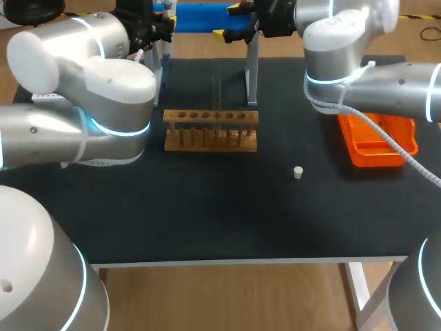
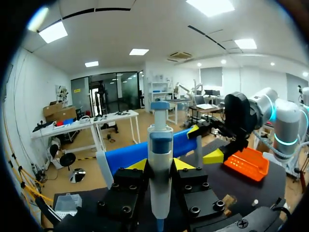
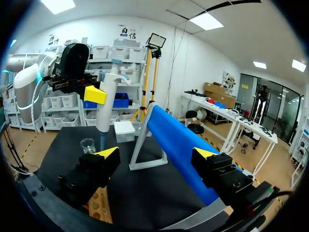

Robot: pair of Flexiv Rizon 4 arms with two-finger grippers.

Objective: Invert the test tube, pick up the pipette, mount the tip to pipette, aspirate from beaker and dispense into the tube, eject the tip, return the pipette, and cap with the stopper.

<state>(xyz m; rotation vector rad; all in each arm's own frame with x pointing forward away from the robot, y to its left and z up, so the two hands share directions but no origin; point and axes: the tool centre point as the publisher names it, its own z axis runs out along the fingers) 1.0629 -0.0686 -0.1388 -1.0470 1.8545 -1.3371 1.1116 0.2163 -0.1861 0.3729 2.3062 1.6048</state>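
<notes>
At the far edge of the bench (image 1: pixel 207 207), beside the blue stand (image 1: pixel 207 15), your left gripper (image 2: pixel 160 165) is clamped on the pipette (image 2: pixel 159 140). Both yellow fingers (image 2: pixel 137 165) press its white body from opposite sides. The barrel stands upright, plunger end up and free of the grip.

Your right gripper (image 3: pixel 157 154) is spread wide and holds nothing. The stand's blue bar runs below and beyond its fingers; contact cannot be confirmed.

Assessment: the pick-up appears complete and passing the pipette to your right gripper is due. Whether a tip is already fitted cannot be determined.

The beaker (image 3: pixel 88 144) and a white box (image 3: pixel 124 129), probably the tips, sit just beside each other near the far left corner, below the held pipette. The rack (image 1: pixel 211 129) stands mid-bench; the stopper (image 1: pixel 298 172) lies apart, toward the right front.

Recommendation: hold the barrel plumb and descend squarely onto one tip. Press straight without rocking. Keep your right gripper still and open to take the pipette first.
</notes>
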